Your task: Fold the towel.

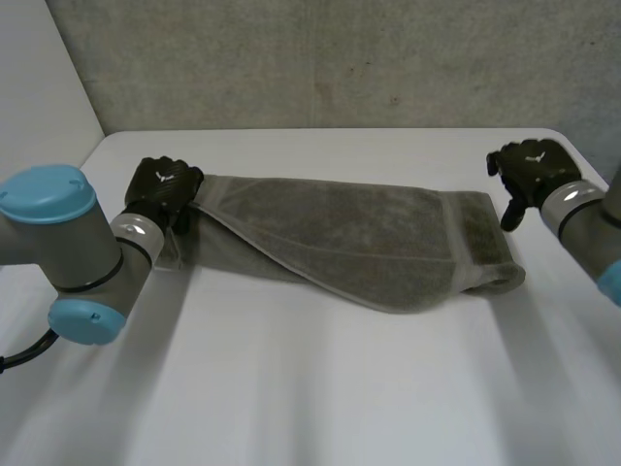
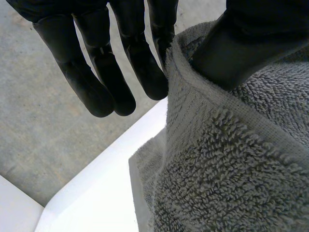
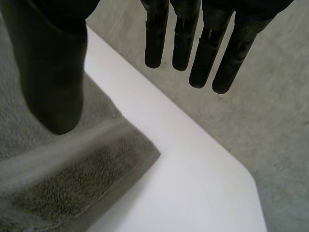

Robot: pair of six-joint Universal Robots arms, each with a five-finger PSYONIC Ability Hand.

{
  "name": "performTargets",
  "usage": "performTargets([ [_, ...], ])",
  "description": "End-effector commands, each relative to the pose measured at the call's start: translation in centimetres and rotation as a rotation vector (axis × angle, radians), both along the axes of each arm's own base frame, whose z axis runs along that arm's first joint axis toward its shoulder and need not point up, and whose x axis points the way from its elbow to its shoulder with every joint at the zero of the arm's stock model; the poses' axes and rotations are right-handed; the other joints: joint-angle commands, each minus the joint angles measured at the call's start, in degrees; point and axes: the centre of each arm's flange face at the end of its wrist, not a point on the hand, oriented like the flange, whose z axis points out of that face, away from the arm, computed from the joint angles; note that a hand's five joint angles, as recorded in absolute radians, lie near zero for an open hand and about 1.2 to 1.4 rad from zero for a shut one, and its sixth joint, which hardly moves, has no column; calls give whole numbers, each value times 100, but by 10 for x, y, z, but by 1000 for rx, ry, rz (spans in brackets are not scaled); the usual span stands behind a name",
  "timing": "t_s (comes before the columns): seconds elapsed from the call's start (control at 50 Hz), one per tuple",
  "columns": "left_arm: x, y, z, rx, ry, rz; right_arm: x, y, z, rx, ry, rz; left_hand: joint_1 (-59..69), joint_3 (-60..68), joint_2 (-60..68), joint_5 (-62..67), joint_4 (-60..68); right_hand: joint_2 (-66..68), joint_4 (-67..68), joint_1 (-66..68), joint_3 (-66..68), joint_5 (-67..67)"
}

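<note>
Grip before any further lift: with the grey terry-cloth towel [image 1: 359, 243] lying lengthwise and partly folded across the far half of the white table [image 1: 291, 388], keep the black left hand [image 2: 75, 67], forefinger against the cloth, thumb tucked under the left-end hem, in a firm pinch. Lower the black right hand [image 3: 48, 63], fingers straight, spread from the thumb and hovering clear of the far right corner, pinch there likewise, then carry both ends evenly.
</note>
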Motion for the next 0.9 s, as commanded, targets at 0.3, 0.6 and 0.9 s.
performTargets([
  [0.3,-6,3,43,76,187,-1,69,117,-35,215,-163,288,-108,-893,-682,-1444,-670,152,202,189,172,347],
  [0.6,-7,8,49,70,191,-9,77,134,-69,229,-31,246,-108,-893,-682,-1444,-670,1881,1930,1918,1900,2075],
  [0.9,-9,10,46,77,187,-14,12,124,-39,201,-74,156,-108,-893,-682,-1444,-670,2221,2271,2258,2241,2416],
])
